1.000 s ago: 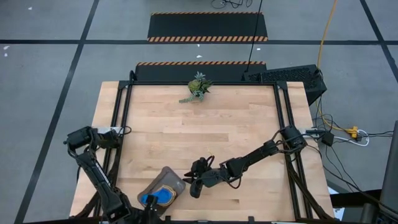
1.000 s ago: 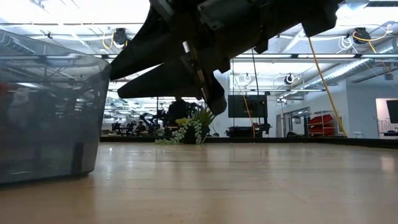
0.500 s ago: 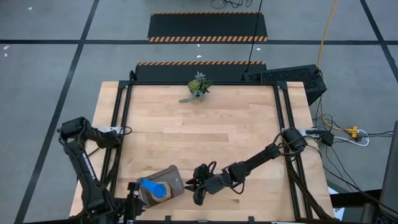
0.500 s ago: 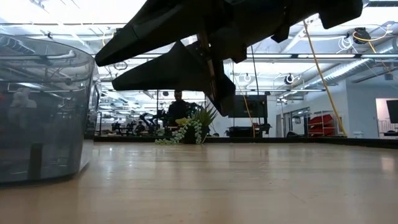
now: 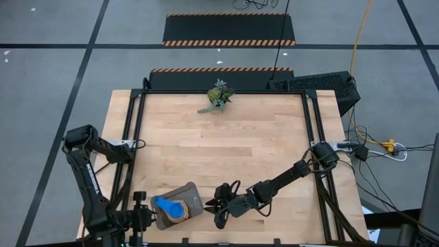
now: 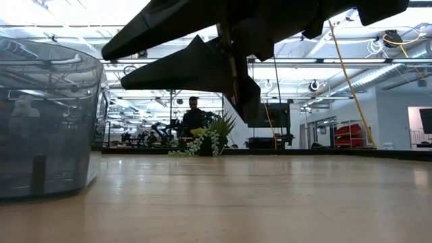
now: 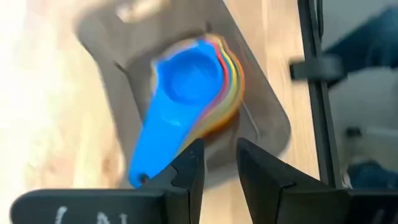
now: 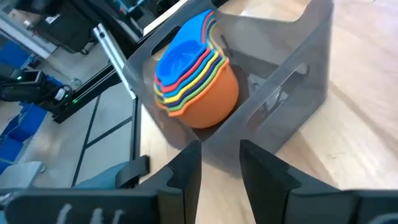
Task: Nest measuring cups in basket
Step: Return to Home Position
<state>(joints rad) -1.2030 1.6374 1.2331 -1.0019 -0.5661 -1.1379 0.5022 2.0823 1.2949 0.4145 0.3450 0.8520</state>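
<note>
Leaving the measuring cups (image 5: 171,208) nested inside the basket (image 5: 193,195), just ahead of the left claw (image 7: 219,152) and likewise the right claw (image 8: 221,152), presumably because stacking is finished. Holding both claws slightly apart and empty above the tabletop (image 5: 219,144). Compared with a second ago, drawing the left claw back off the basket, probably retreating toward rest.

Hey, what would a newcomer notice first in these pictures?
The bright nested measuring cups, blue on top, inside the grey basket at the near edge of the table. The right gripper hovers open beside it, the left gripper opposite; a small plant stands at the far edge.
</note>
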